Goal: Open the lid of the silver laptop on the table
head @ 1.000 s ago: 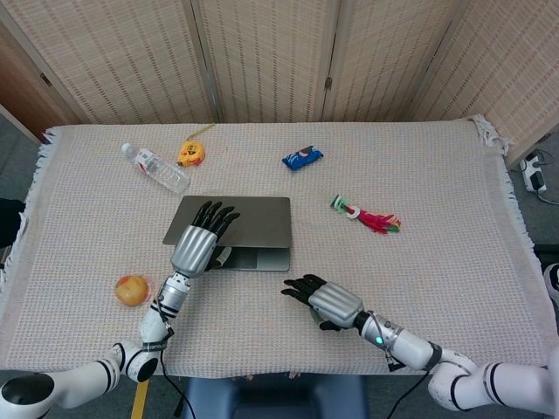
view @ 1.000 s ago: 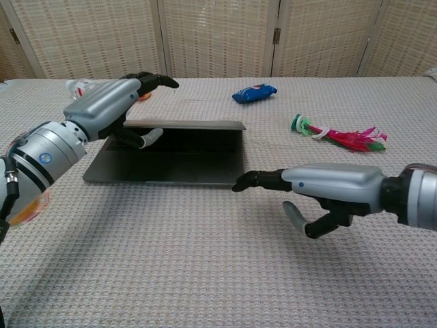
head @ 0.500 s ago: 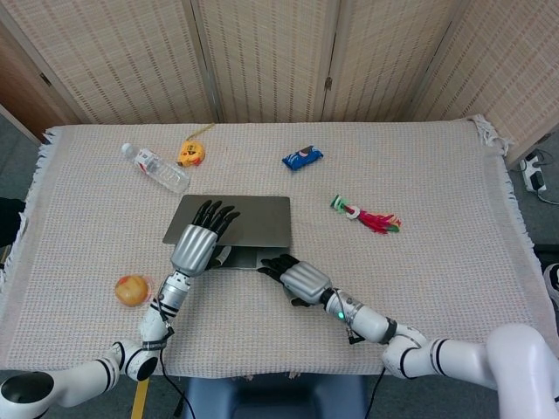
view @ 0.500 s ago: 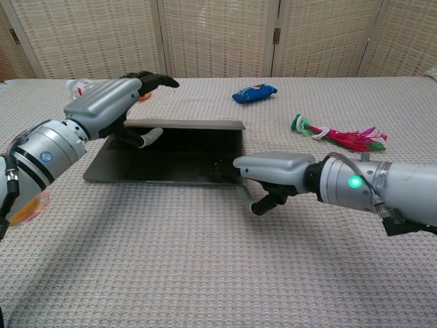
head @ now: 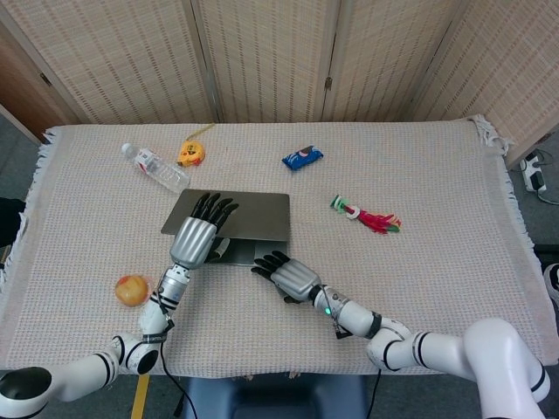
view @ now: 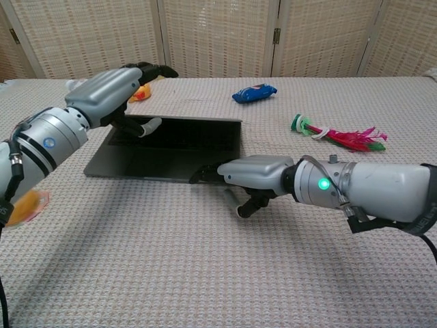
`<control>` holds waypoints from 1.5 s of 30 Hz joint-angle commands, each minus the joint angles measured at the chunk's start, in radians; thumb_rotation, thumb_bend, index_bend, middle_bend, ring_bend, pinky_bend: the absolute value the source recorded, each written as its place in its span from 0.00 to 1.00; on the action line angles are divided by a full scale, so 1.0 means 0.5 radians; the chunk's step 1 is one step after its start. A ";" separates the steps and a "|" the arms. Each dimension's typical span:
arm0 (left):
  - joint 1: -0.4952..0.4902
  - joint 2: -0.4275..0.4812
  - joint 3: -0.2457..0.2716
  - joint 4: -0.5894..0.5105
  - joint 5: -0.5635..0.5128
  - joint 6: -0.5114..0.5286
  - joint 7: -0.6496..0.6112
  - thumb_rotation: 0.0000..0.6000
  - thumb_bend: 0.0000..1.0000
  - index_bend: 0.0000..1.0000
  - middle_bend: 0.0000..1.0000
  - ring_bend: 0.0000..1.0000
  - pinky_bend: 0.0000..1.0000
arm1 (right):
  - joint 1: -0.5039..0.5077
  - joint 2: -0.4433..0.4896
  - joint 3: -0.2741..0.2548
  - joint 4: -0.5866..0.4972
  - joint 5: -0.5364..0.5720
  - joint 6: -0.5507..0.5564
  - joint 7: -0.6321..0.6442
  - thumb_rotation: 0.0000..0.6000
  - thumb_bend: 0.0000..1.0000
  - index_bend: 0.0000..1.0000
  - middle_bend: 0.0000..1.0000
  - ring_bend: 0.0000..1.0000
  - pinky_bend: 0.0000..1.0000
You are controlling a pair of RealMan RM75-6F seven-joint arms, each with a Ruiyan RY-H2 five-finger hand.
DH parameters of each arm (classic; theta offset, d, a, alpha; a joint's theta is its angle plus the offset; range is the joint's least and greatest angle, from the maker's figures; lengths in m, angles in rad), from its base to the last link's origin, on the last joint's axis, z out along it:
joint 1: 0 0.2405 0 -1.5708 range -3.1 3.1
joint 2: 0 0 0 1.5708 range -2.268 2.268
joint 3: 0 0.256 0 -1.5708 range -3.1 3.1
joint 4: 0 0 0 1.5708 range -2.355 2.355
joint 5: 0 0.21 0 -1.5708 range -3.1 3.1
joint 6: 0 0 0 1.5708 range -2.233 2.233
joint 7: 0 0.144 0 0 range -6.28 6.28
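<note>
The right hand [view: 256,174] has slid toward 9 o'clock onto the silver laptop [head: 253,216] base's front edge, while the left hand [view: 113,89] has raised the lid higher.

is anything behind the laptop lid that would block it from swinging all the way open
Nothing visible does. The cloth behind the silver laptop is bare up to the orange toy and the blue packet, which lie well back; the water bottle's near end is right by the laptop's back left corner. The left hand holds the lid; the right hand rests on the base.

Left hand [view: 113,89], right hand [view: 249,174]: silver shells, black fingers; white-grey forearms, left wrist LED blue, right one green.
</note>
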 commanded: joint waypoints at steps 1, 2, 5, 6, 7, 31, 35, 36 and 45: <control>-0.029 0.024 -0.024 -0.018 -0.019 -0.030 0.028 1.00 0.48 0.16 0.16 0.02 0.00 | 0.011 -0.009 0.004 0.006 0.029 -0.009 -0.028 1.00 0.92 0.00 0.00 0.00 0.00; -0.041 0.034 -0.034 -0.022 -0.027 -0.044 0.041 1.00 0.48 0.16 0.16 0.01 0.00 | 0.013 -0.011 0.004 0.006 0.038 -0.011 -0.035 1.00 0.92 0.00 0.00 0.00 0.00; -0.088 0.067 -0.083 -0.041 -0.078 -0.109 0.084 1.00 0.48 0.15 0.15 0.00 0.00 | 0.021 -0.014 0.007 0.008 0.066 -0.014 -0.059 1.00 0.92 0.00 0.00 0.00 0.00; -0.103 0.077 -0.102 -0.047 -0.101 -0.135 0.098 1.00 0.48 0.15 0.15 0.00 0.00 | 0.023 -0.015 0.009 0.008 0.075 -0.015 -0.066 1.00 0.92 0.00 0.00 0.00 0.00; -0.124 0.090 -0.129 -0.054 -0.134 -0.166 0.116 1.00 0.48 0.15 0.14 0.00 0.00 | 0.025 -0.016 0.010 0.008 0.087 -0.016 -0.073 1.00 0.92 0.00 0.00 0.00 0.00; -0.633 0.229 -0.600 0.314 -1.162 -0.846 0.688 1.00 0.42 0.08 0.05 0.00 0.00 | 0.049 0.001 0.019 -0.007 0.246 -0.003 -0.192 1.00 0.92 0.00 0.00 0.00 0.00; -0.712 0.212 -0.637 0.444 -1.398 -0.908 0.825 1.00 0.40 0.07 0.04 0.00 0.00 | 0.049 0.009 0.017 -0.007 0.265 -0.003 -0.203 1.00 0.92 0.00 0.00 0.00 0.00; -0.727 0.207 -0.643 0.472 -1.454 -0.918 0.857 1.00 0.40 0.07 0.04 0.00 0.00 | 0.049 0.011 0.016 -0.007 0.269 -0.003 -0.205 1.00 0.92 0.00 0.00 0.00 0.00; -0.816 0.175 -0.663 0.697 -1.901 -1.002 1.099 1.00 0.39 0.07 0.03 0.00 0.00 | 0.051 0.017 0.010 0.005 0.287 -0.003 -0.203 1.00 0.92 0.00 0.00 0.00 0.00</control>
